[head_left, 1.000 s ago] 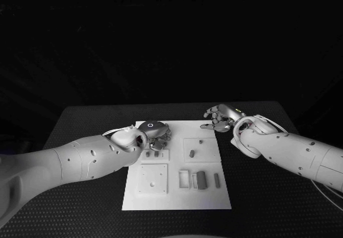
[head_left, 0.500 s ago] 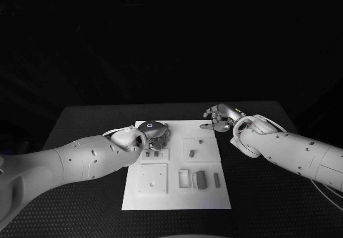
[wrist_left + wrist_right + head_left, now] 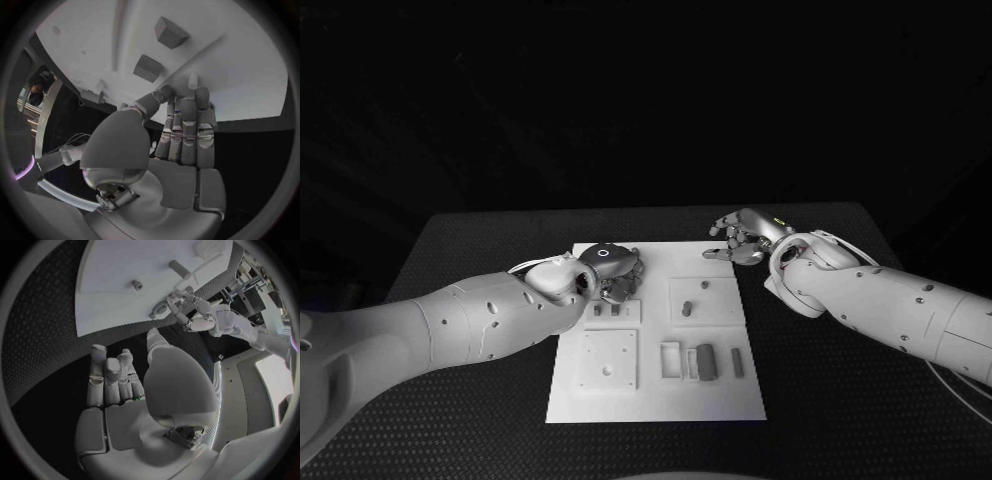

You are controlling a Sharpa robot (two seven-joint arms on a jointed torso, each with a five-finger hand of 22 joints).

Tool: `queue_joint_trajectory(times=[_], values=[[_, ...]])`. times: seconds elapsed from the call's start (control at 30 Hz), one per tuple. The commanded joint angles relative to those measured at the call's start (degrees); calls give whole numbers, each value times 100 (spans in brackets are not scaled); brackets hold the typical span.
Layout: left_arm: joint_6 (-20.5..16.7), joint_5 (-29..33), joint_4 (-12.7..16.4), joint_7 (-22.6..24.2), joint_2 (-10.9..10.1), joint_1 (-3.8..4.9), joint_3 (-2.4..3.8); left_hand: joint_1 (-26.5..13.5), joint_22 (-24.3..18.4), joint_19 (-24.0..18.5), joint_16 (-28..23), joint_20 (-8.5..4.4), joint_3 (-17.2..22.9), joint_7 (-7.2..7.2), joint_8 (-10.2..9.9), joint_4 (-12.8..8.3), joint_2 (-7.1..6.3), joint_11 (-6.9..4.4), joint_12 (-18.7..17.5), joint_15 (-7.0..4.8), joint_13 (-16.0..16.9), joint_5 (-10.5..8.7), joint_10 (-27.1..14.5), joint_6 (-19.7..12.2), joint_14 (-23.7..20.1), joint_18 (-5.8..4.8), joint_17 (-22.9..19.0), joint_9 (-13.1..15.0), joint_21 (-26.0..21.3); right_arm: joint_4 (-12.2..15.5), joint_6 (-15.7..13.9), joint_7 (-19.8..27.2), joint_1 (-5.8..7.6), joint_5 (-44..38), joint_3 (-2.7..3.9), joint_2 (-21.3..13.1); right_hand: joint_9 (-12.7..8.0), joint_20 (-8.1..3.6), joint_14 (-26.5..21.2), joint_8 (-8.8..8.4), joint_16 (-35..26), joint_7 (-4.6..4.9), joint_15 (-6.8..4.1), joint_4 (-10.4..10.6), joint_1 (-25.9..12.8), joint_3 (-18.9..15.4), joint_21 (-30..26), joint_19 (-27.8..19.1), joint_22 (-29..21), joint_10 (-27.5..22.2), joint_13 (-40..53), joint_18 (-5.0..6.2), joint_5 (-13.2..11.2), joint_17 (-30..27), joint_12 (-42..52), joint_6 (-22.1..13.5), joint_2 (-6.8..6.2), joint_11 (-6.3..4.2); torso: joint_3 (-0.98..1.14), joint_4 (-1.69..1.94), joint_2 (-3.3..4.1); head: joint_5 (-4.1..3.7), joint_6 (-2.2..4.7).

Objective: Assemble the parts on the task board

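No readable writing or labels anywhere that I can spot. The left hand (image 3: 612, 268) sits over the far-left part of the white board (image 3: 661, 400), fingers bunched downward toward it. The left wrist view shows those fingers (image 3: 187, 127) straight and pressed side by side, tips reaching the board (image 3: 250, 75), nothing visibly pinched. It also shows two small grey blocks (image 3: 170, 32) standing just past the fingertips, which the head view also shows. Toward the robot from that hand are more grey parts (image 3: 707, 362) in shallow trays. The right hand (image 3: 744, 240) hovers at the board's far-right corner, fingers curled loosely; in its wrist view the fingers (image 3: 112, 377) lie together, empty, over the black table (image 3: 44, 340).
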Motion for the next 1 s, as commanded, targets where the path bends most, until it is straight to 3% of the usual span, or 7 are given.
queue_joint_trajectory(times=[0.03, 1.0], values=[[89, -17, 22, 38, 15, -19, -5, 3, 22, 48, 45, -2, -3, 0, 39, 39, 74, -2, 21, -10, 16, -13, 66, 64, 41, 172, 14, -8, 38, 2, 65, 38, -2, -12, 2, 4, 6, -22, -47, -20, 29, 156, 0, 6, -56, 30, 18, -3, 9, -53, -7, 174, -2, -9, 32, -127, -1, -4, 0, 0, -2, 2, -3], [90, -7, -34, -19, 57, -21, -5, -76, 176, 129, 142, -47, -7, -39, 125, 128, 264, -66, 39, -71, 124, -112, 298, 276, 94, 181, 34, -39, 37, -1, 71, 35, -2, -12, 2, 6, 8, -23, -47, -19, 33, 155, 0, 5, -57, 35, 21, -3, 10, -55, -11, 174, -2, -13, 38, -126, -1, -5, -1, 0, 3, -5, -10]])
